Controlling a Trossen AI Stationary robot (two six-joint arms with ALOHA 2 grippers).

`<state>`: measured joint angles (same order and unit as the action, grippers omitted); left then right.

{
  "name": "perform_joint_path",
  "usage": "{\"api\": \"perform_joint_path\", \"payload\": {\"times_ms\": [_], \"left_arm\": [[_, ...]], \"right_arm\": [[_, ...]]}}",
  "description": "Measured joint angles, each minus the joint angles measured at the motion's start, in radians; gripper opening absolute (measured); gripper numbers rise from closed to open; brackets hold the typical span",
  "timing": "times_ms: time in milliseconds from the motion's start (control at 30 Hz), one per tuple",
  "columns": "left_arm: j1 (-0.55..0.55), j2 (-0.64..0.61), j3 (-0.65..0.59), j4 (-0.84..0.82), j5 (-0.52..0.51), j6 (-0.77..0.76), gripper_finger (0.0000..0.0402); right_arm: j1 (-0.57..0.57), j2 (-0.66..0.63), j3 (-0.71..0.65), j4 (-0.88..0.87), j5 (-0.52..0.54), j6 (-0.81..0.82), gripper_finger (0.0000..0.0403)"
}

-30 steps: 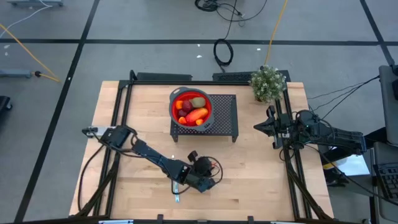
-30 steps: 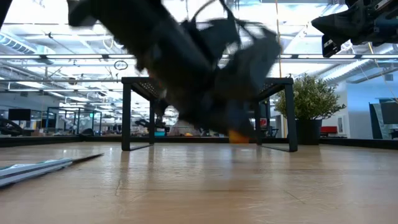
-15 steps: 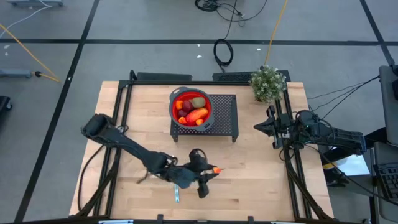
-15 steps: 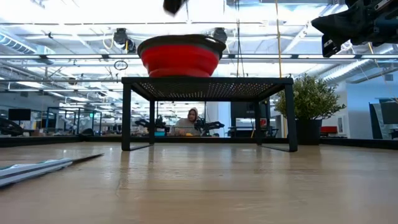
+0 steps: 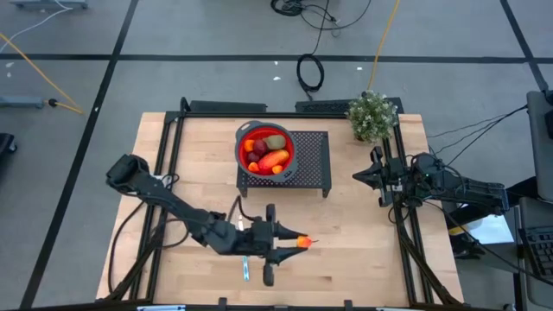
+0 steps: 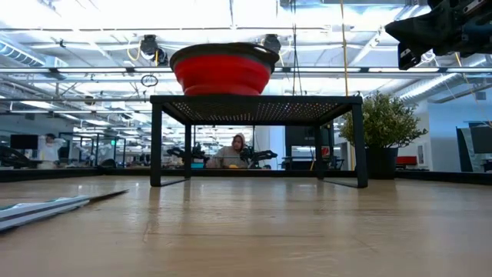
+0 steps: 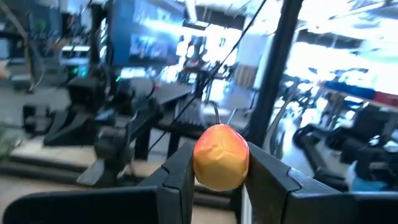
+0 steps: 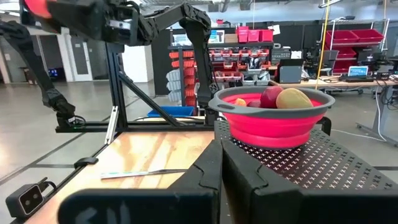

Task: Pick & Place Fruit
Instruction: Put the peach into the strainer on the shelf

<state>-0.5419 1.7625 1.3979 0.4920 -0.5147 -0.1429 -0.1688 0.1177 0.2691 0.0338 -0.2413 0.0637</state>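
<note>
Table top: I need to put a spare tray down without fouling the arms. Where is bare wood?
Free: the table's front right, between the black rack and the right arm's tool; also the back left corner beside the red bowl. Crowded: front centre, where the left tool holds an orange fruit above the knife.

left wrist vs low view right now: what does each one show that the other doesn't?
Left wrist only: the left gripper shut on a small orange fruit, lifted clear of the table.
Low view only: the red bowl on the black rack, the knife lying on the table, and the potted plant.
Shared: the right arm, part of the table top and the room beyond the table; the held fruit is out of the low view's frame.
</note>
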Motion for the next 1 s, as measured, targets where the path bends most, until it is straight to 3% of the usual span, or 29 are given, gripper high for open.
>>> {"api": "perform_joint_path", "payload": {"times_ms": [133,633,1000], "left_arm": [[-0.001,0.002,0.000,0.096,0.042,0.060,0.0111],[0.001,0.001,0.000,0.399,0.468,0.266,0.0111],[0.005,0.001,0.000,0.411,0.530,0.295,0.0111]], "right_arm": [[0.000,0.000,0.000,0.000,0.000,-0.001,0.0000],[0.000,0.000,0.000,0.000,0.000,-0.005,0.0000],[0.000,0.000,0.000,0.000,0.000,-0.031,0.0000]]}}
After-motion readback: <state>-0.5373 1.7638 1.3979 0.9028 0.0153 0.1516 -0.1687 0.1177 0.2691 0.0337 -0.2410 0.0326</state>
